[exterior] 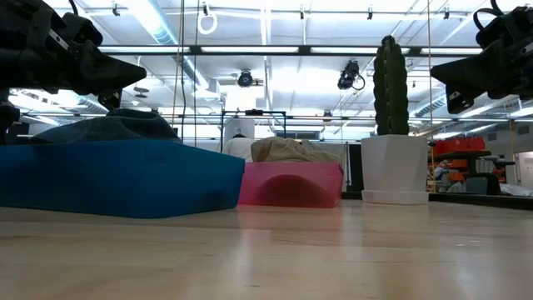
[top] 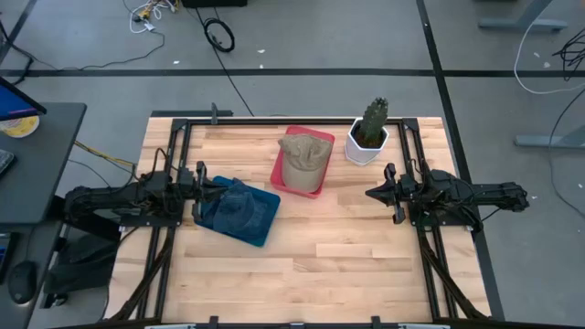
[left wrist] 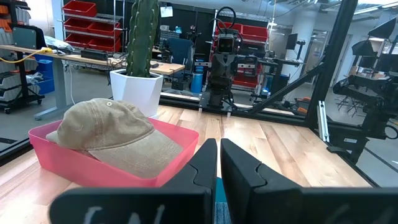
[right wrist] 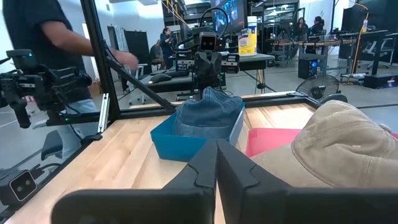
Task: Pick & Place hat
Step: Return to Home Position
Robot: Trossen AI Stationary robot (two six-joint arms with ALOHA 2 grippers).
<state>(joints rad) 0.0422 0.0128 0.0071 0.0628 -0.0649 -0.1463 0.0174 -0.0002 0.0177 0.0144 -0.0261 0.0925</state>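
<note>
A cap of blue denim [top: 236, 206] lies in the blue bin [top: 260, 228] on the left side of the desk [top: 347, 256]. The brown cap [top: 304, 155] sits in the pink bin [top: 315, 135] just beside it, near a potted cactus [top: 370, 128]. The left end effector [left wrist: 219, 146] hovers at the blue bin's outer edge, fingers pressed together, empty. The right end effector [right wrist: 216, 148] hangs at the desk's right edge, likewise closed on nothing.

I can read no text, number or brand anywhere. The label on a container [right wrist: 247, 38] far beyond my right gripper [right wrist: 216, 149] is too small.
</note>
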